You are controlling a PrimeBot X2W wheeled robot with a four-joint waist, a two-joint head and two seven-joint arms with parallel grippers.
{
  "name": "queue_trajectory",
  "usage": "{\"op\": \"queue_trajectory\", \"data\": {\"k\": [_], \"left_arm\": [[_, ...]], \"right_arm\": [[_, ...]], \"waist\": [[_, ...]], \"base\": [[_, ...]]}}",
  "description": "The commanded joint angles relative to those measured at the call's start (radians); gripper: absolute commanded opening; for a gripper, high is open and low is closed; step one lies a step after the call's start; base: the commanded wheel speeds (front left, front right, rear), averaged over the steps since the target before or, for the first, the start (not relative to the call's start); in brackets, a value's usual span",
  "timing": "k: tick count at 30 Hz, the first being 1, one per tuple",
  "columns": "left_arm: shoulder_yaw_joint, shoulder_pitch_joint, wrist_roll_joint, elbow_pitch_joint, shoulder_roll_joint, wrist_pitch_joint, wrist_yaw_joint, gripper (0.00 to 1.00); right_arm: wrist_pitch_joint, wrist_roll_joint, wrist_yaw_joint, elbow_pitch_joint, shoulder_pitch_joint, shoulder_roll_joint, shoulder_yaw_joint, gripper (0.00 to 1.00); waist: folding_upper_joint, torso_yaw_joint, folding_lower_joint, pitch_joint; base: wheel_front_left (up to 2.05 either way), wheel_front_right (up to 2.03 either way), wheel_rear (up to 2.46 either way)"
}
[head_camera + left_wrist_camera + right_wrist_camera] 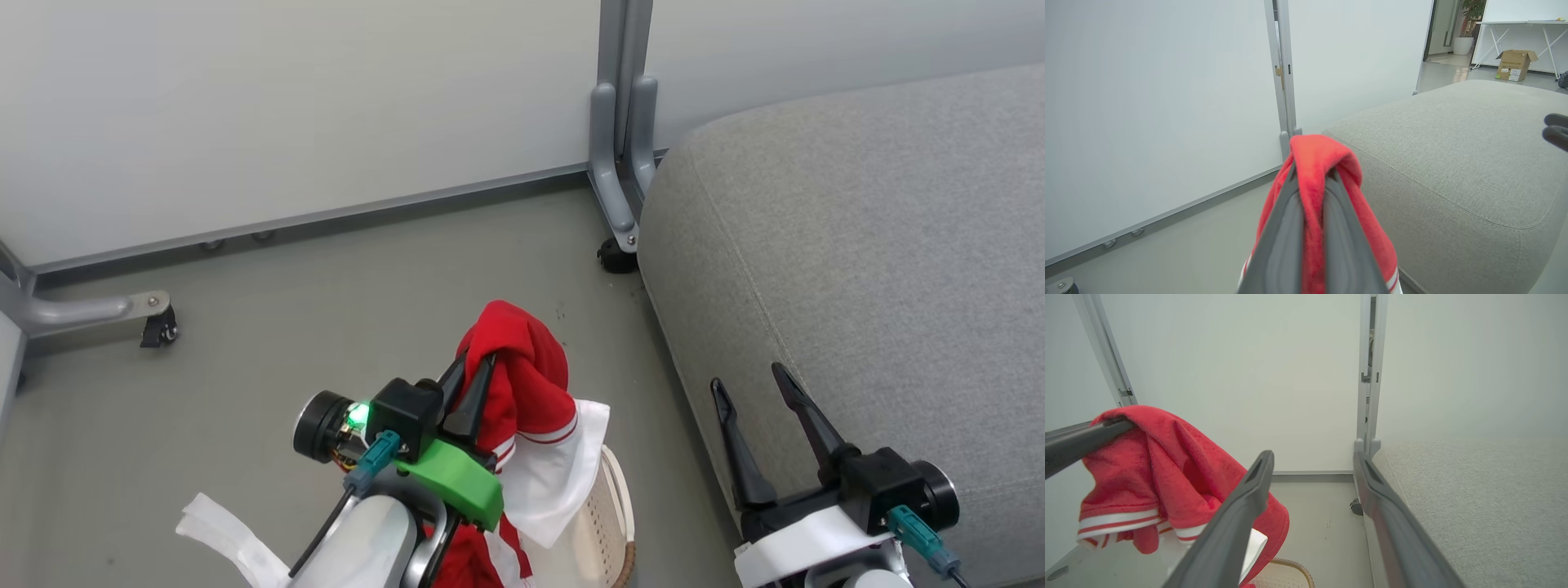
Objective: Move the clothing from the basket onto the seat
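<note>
My left gripper (480,365) is shut on the clothing (526,384), a red garment with white-striped trim and a white collar that drapes down over the basket (608,523) at the bottom centre. In the left wrist view the red fabric (1318,163) folds over both fingers (1282,245). The large light-grey seat (857,269) lies to the right. My right gripper (747,377) stands open and empty over the seat's near edge. In the right wrist view its fingers (1241,514) spread wide, with the hanging clothing (1167,465) at left, the seat (1474,498) at right and the basket rim (1290,565) below.
A white partition wall (286,106) runs along the back, with grey metal posts and castor feet (616,253) close to the seat's corner and another foot (159,327) at left. A white strip (220,531) hangs from my left arm at lower left.
</note>
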State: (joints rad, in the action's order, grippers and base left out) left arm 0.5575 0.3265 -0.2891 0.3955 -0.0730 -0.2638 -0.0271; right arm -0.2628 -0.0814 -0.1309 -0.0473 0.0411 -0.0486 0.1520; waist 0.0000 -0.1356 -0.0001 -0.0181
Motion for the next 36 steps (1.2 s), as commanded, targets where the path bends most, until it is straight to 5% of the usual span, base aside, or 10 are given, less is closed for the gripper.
{"op": "queue_trajectory", "data": {"k": [1,19,31,32,33,36], "left_arm": [[-0.001,-0.013,0.011,-0.017,0.004,-0.001,-0.008,0.00],[0.105,0.039,0.003,-0.134,0.016,0.041,-0.051,0.00],[0.176,0.032,-0.022,-0.239,0.014,0.093,-0.069,0.00],[0.181,0.032,-0.024,-0.247,0.009,0.094,-0.070,0.00],[0.183,0.031,-0.026,-0.251,0.006,0.095,-0.071,0.00],[0.189,0.027,-0.028,-0.254,-0.001,0.098,-0.073,0.00]], "right_arm": [[-0.003,0.003,0.000,0.000,0.019,-0.003,0.002,1.00],[-0.003,-0.051,0.000,-0.022,-0.014,-0.022,0.203,1.00],[-0.003,-0.049,0.000,-0.095,-0.041,-0.050,0.223,1.00],[-0.003,-0.056,0.000,-0.109,-0.040,-0.057,0.239,0.37],[-0.003,-0.060,0.000,-0.121,-0.041,-0.065,0.256,0.00],[-0.003,-0.073,0.000,-0.154,-0.050,-0.079,0.281,0.00]], "waist": [[0.0000,0.009,0.0001,-0.040],[0.0000,0.029,0.0001,-0.024],[0.0000,0.059,0.0001,-0.009],[0.0000,0.062,0.0001,-0.008],[0.0000,0.064,0.0001,-0.007],[0.0000,0.068,0.0001,-0.007]], "base": [[0.00,0.00,0.00],[0.00,0.00,0.00],[0.00,0.00,0.00],[0.00,0.00,0.00],[0.00,0.00,0.00],[0.00,0.00,0.00]]}}
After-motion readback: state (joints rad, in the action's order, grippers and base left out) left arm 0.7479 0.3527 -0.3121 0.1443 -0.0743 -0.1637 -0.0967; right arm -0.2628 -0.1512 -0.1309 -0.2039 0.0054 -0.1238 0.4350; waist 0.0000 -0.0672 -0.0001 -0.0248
